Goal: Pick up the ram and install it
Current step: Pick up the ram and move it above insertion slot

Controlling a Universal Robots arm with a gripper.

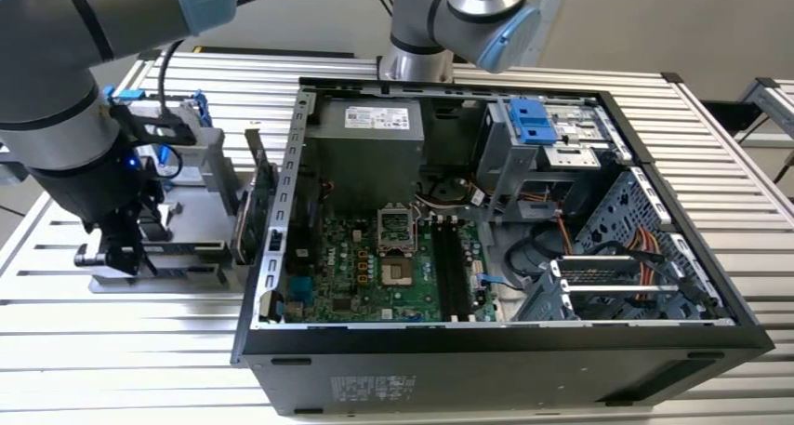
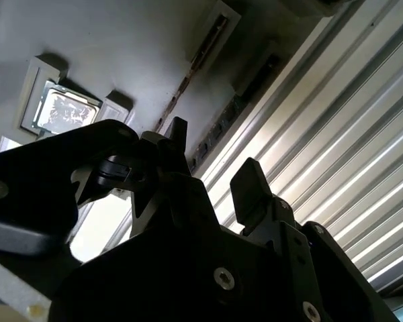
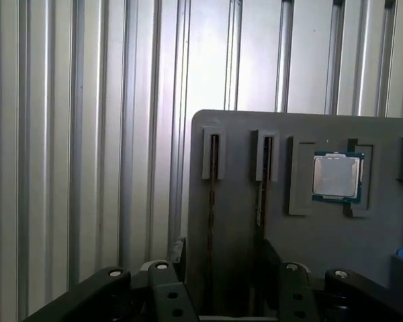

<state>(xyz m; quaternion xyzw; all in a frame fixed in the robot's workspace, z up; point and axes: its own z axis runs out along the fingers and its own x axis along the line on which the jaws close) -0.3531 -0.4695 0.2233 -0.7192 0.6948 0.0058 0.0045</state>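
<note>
Pincer released and spread, hovering close over grey holder, ram edge-up in a slot beneath it, processor chip to one side, open computer case well apart

This is a robotics lab or test workshop set up for computer assembly. The bench is built of ribbed aluminium profiles rather than a plain top. On it lies a desktop computer case with its side off, baring the motherboard, the power supply and loose cabling. An industrial robot arm with blue joint caps reaches down beside it, above a grey moulded fixture with narrow slots and a pocket holding a processor.
</note>
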